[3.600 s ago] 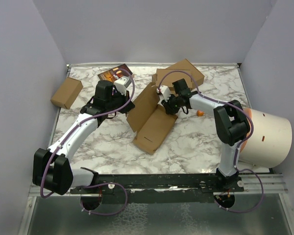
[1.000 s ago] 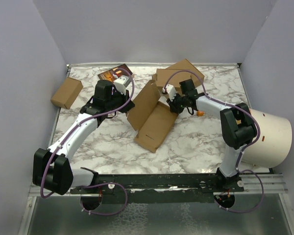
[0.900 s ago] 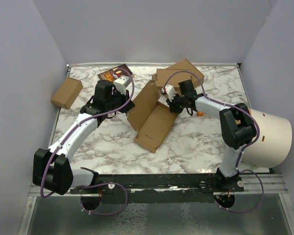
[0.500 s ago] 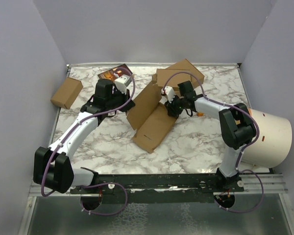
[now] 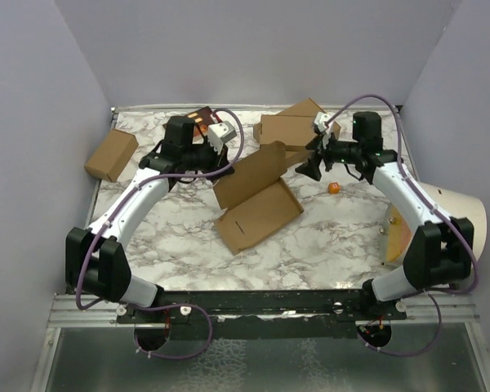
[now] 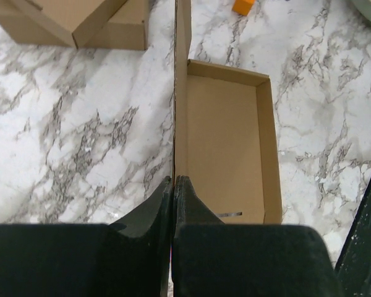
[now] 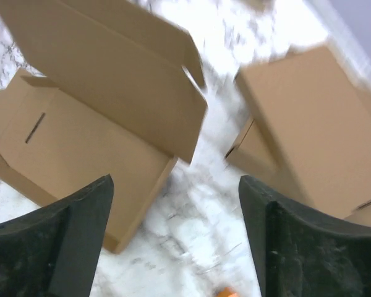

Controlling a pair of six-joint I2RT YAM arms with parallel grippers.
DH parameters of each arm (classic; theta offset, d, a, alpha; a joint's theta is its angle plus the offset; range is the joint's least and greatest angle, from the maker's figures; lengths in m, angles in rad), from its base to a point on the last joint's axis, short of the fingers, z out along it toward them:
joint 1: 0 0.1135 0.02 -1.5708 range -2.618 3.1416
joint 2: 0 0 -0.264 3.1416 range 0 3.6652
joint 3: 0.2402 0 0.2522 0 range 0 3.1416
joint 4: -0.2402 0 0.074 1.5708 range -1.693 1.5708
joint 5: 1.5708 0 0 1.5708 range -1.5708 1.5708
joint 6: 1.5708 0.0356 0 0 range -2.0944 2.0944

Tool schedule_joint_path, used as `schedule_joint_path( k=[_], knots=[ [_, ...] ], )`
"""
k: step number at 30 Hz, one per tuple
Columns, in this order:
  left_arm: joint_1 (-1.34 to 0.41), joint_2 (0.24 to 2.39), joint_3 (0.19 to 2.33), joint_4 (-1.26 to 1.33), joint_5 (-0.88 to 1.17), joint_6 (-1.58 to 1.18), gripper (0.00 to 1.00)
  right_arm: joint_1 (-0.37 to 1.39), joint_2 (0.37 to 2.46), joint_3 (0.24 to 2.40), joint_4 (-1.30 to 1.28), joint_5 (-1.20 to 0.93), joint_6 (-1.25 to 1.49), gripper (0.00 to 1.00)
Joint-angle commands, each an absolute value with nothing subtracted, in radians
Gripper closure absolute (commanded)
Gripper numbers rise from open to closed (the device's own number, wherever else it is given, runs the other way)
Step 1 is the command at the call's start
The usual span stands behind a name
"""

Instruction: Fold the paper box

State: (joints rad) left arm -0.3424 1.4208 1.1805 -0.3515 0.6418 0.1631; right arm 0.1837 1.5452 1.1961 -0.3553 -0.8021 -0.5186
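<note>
The left claw (image 6: 173,189) pinches the thin upright lid of the brown cardboard box (image 6: 222,142). The right claw (image 7: 174,189) is spread above the marbled counter (image 6: 80,124).

The left gripper (image 6: 174,180) pinched the box's (image 6: 222,142) upright flap, jaws nearly together. The right gripper (image 7: 174,179) hung just beside the box, jaws spread wide, holding nothing.

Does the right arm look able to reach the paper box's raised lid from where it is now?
Probably yes. The right end effector hangs open just off the free end of the paper box lid, with nothing between them. The left end effector pinches the lid's other end, and the stacked boxes lie behind.
</note>
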Motion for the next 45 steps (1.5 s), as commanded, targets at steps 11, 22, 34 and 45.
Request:
schedule_joint_path(
  k=[11,22,34,45],
  knots=[
    [-0.353,1.433,1.297,-0.545,0.879,0.543,1.0,0.029,1.418,1.171,-0.362,-1.258,-0.49,0.01],
    [-0.407,1.409,1.273,-0.534,0.912,0.569,1.0,0.038,1.406,0.986,-0.24,-1.402,-0.702,0.0],
    [-0.426,1.405,1.27,-0.517,0.927,0.566,1.0,0.129,1.491,1.075,-0.355,-1.396,-0.716,0.31],
    [-0.43,1.377,1.25,-0.467,0.921,0.537,1.0,0.16,1.529,1.097,-0.396,-1.373,-0.709,0.69]
  ],
)
